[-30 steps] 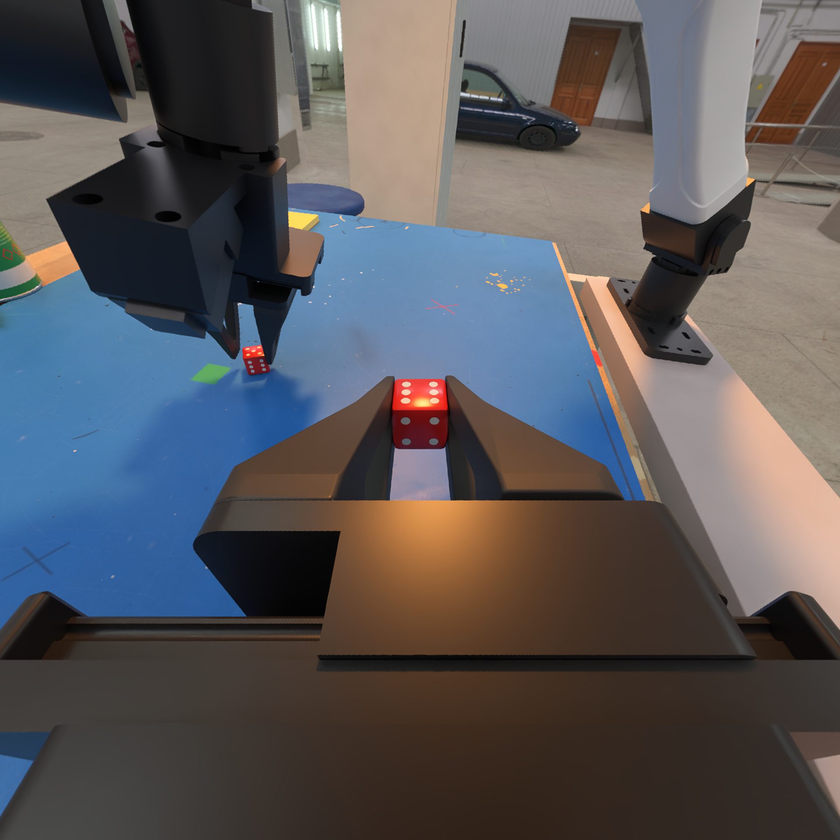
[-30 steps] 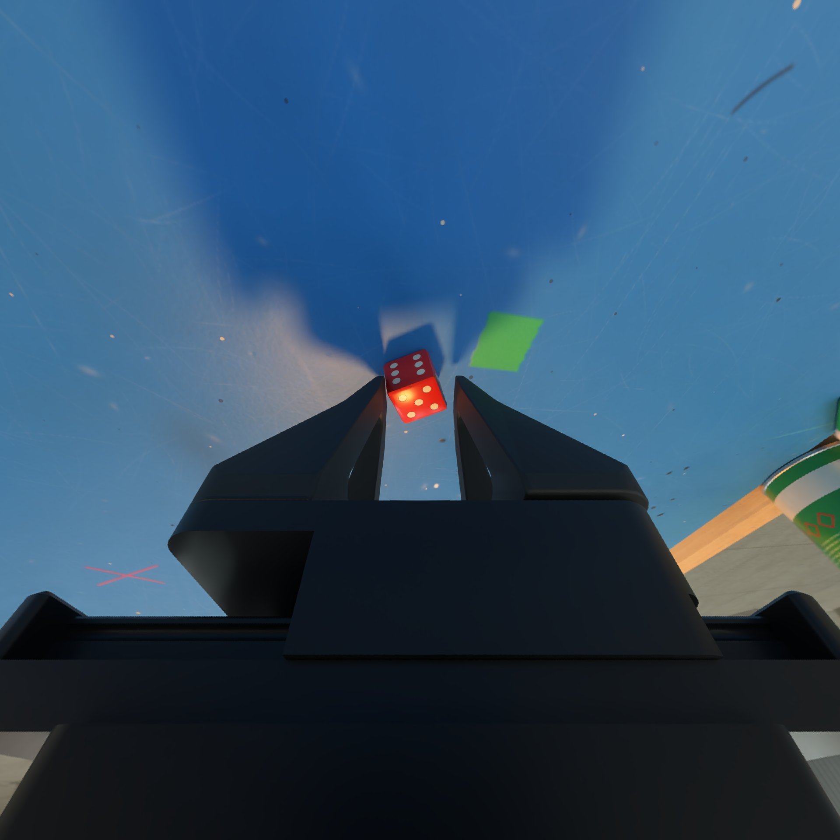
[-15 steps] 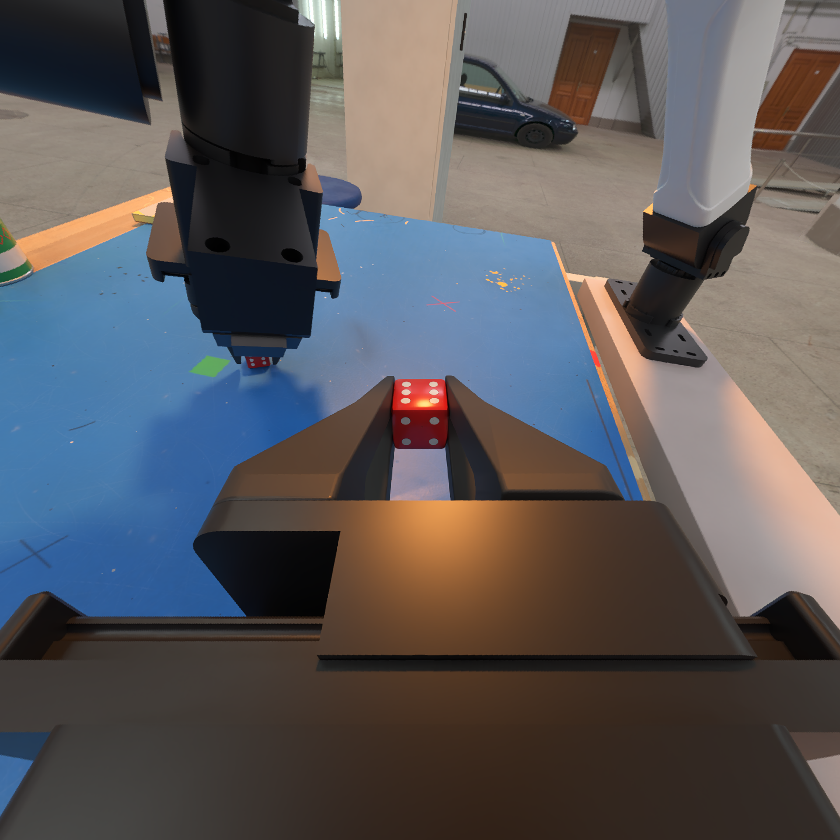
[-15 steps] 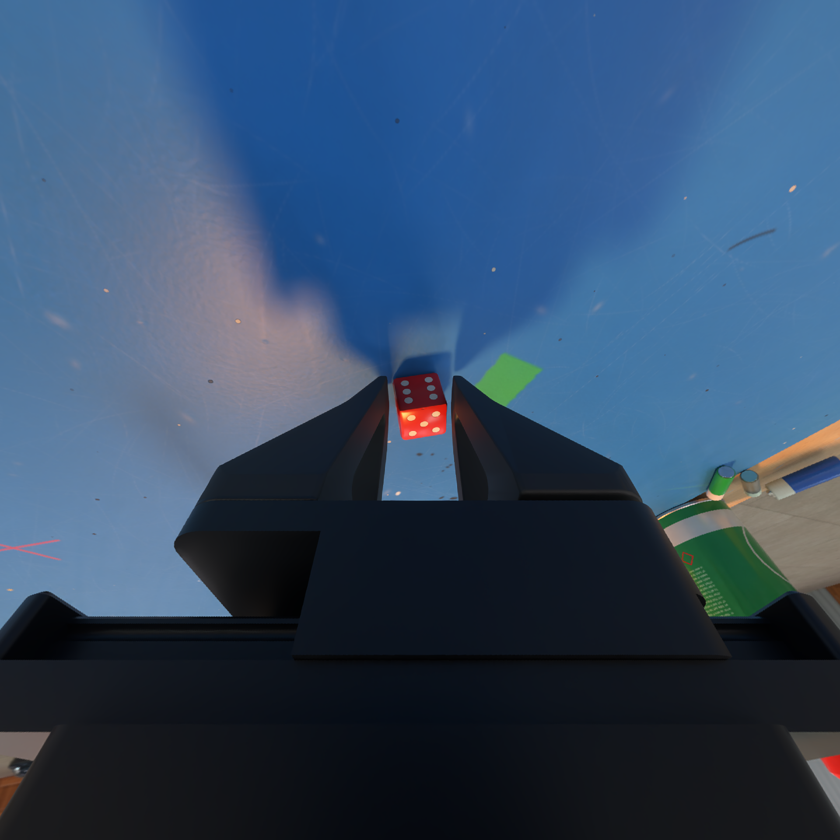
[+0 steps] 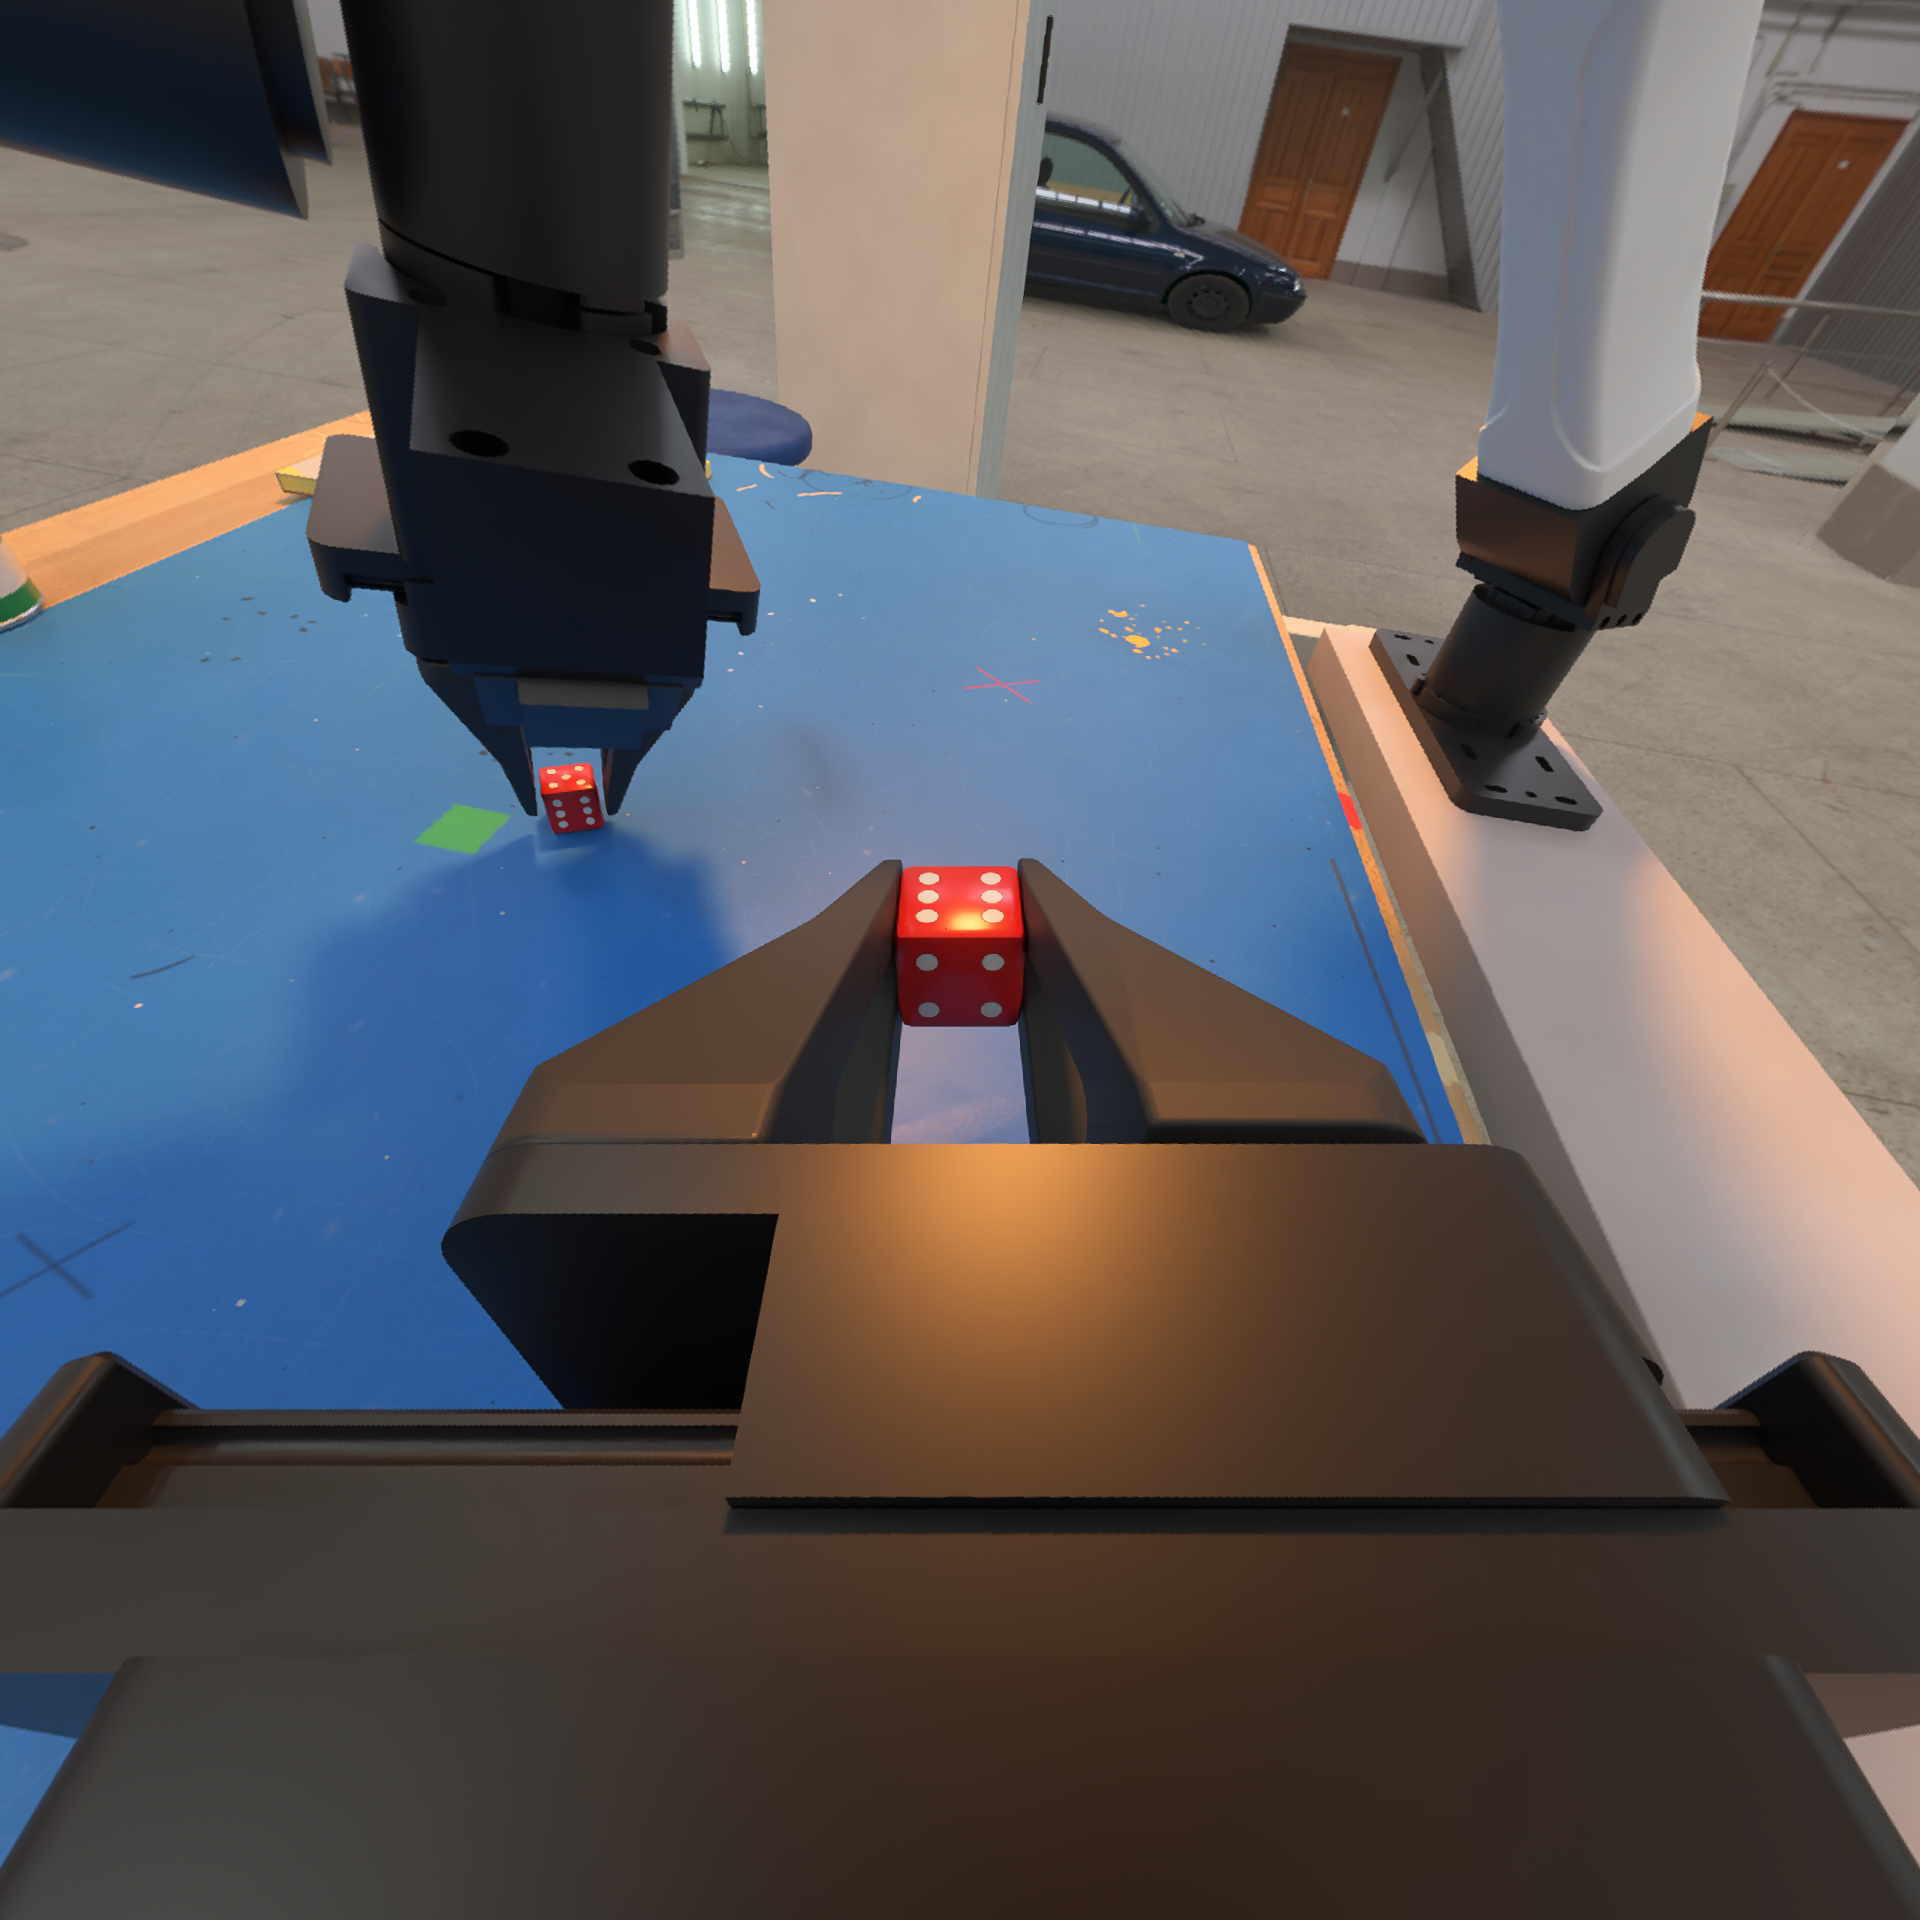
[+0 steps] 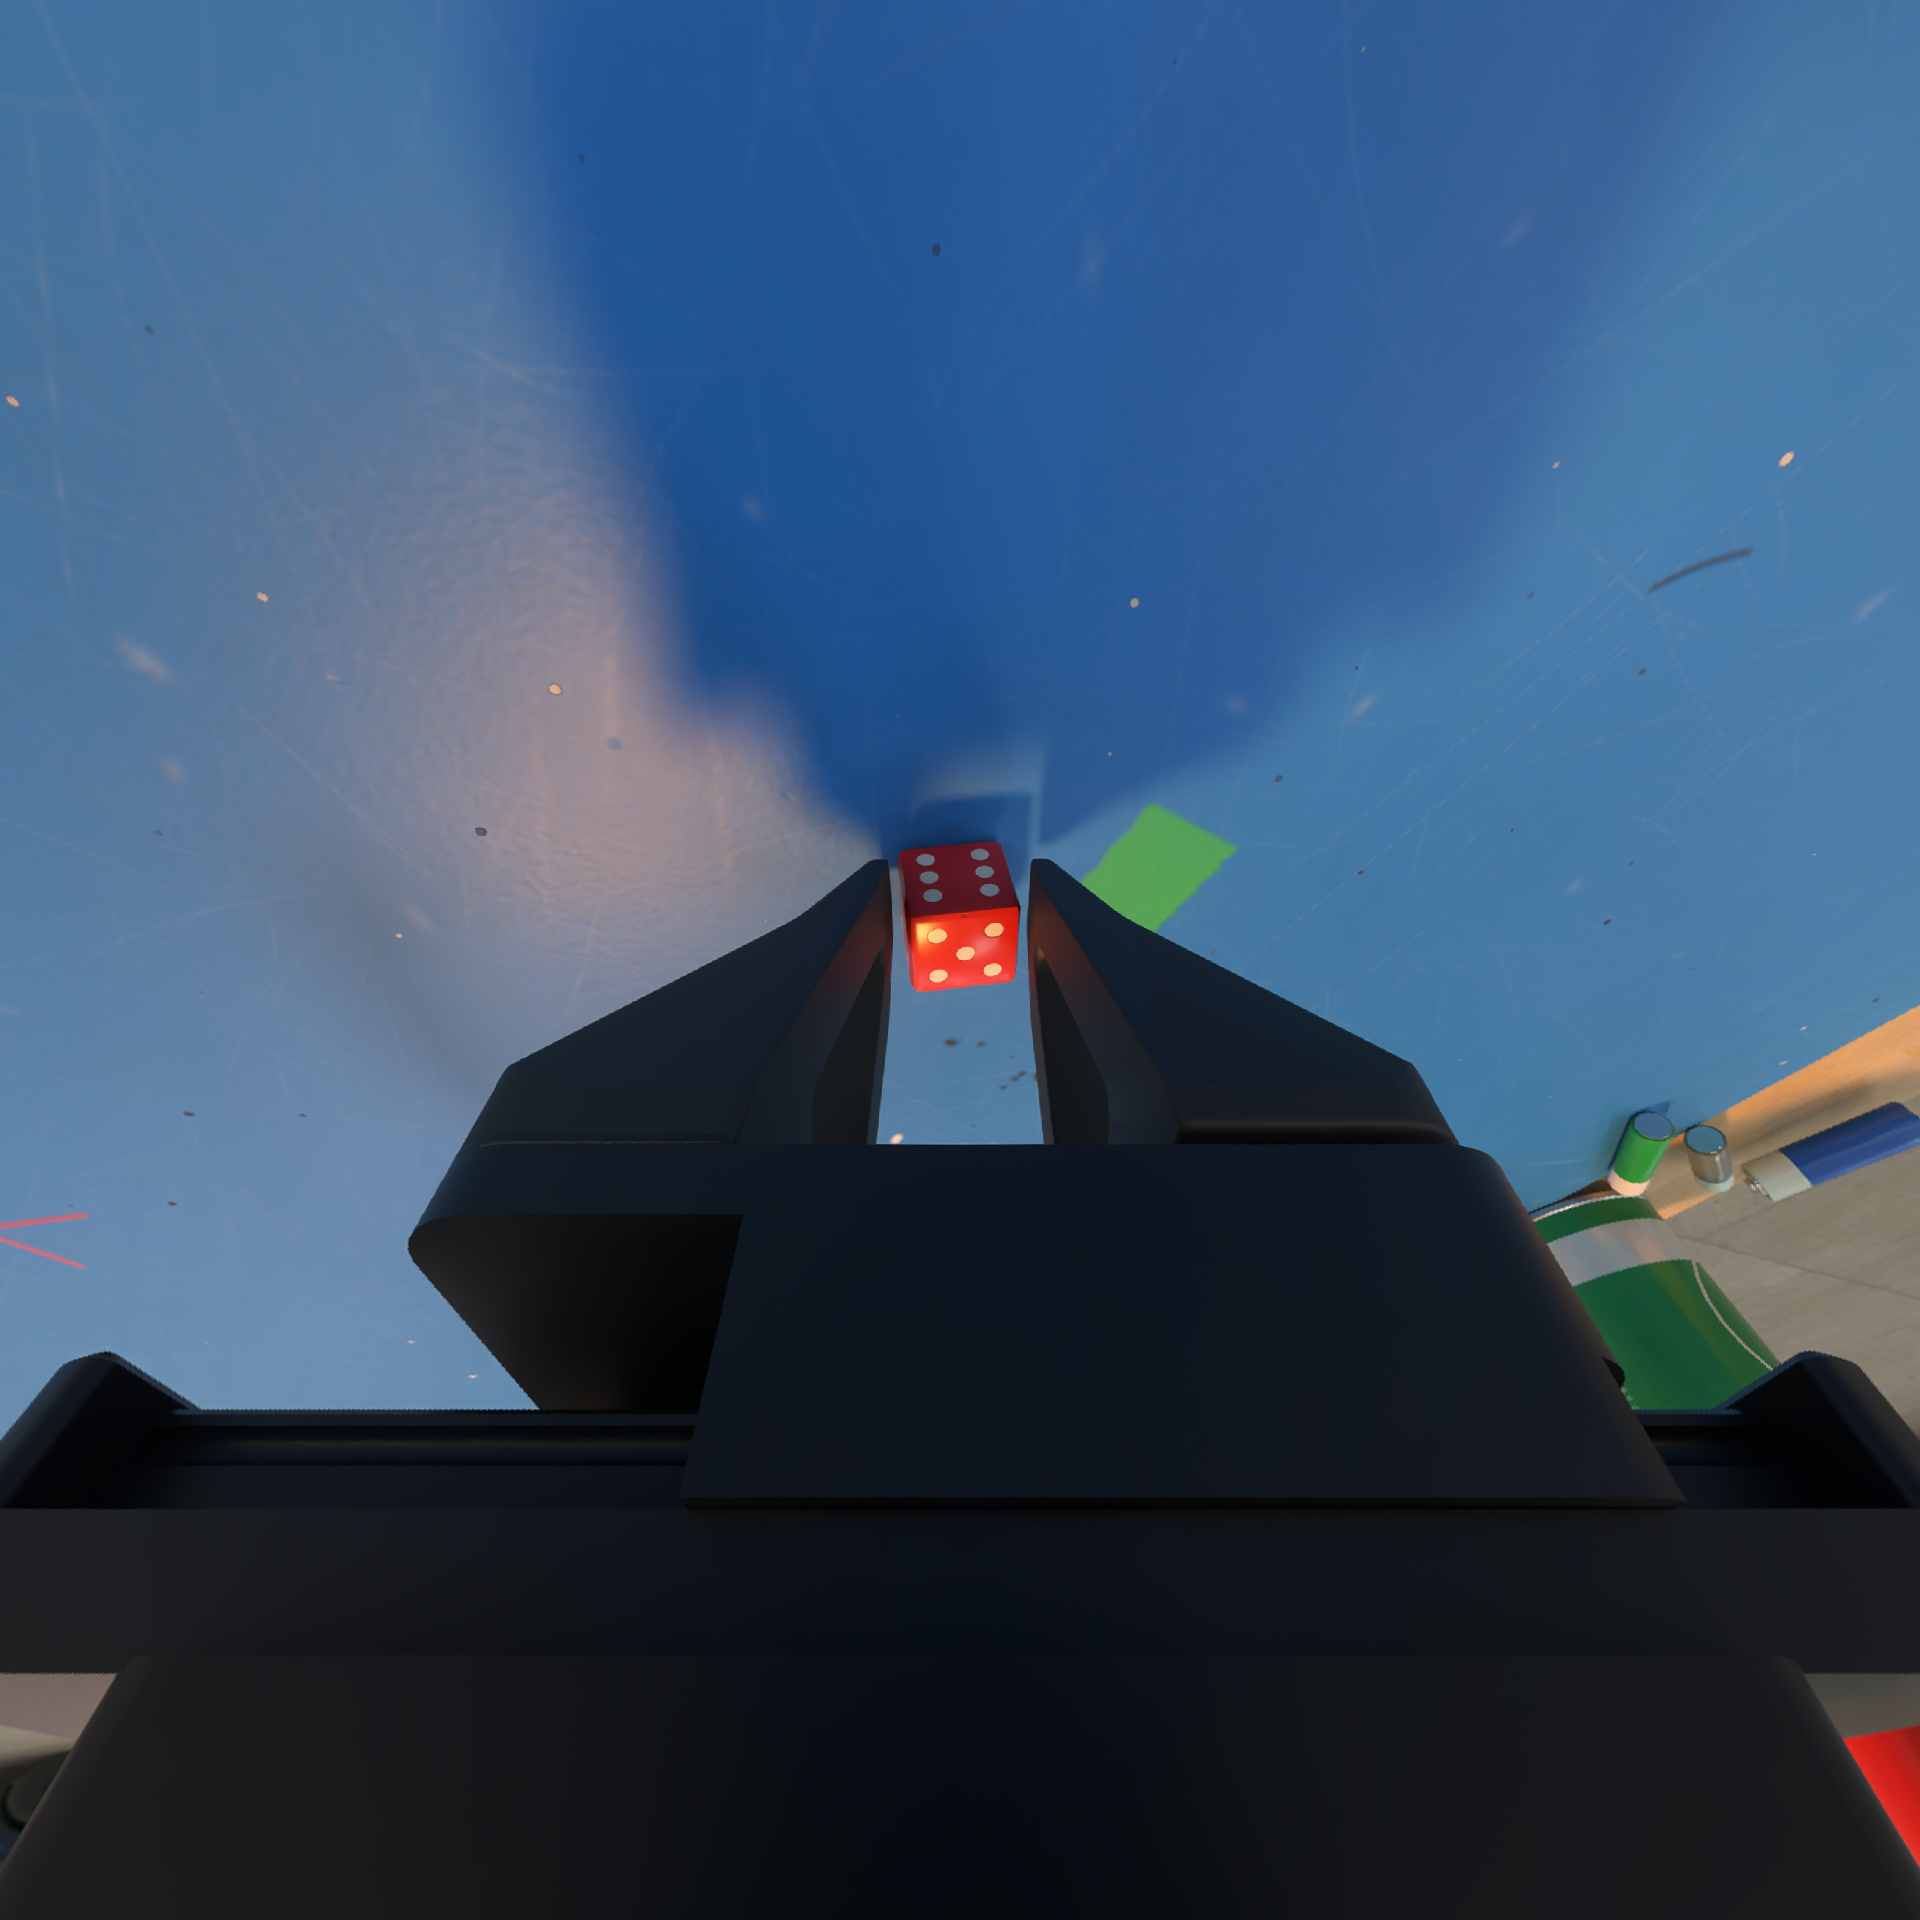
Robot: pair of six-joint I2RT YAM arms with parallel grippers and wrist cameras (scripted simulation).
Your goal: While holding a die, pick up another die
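Second die on the blue counter, flanked by right gripper, fingers near-closed but probably not yet clamped. First die pinched in left gripper. Next: squeeze, lift.

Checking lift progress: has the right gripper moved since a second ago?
Yes. The right gripper has turned about its axis beside the green patch and straddles the die.

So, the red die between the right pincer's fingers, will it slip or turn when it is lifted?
The red die looks rigid, so it probably won't deform. Its glossy faces may be slippery. It sits slightly turned between the right pincer, so it may twist.
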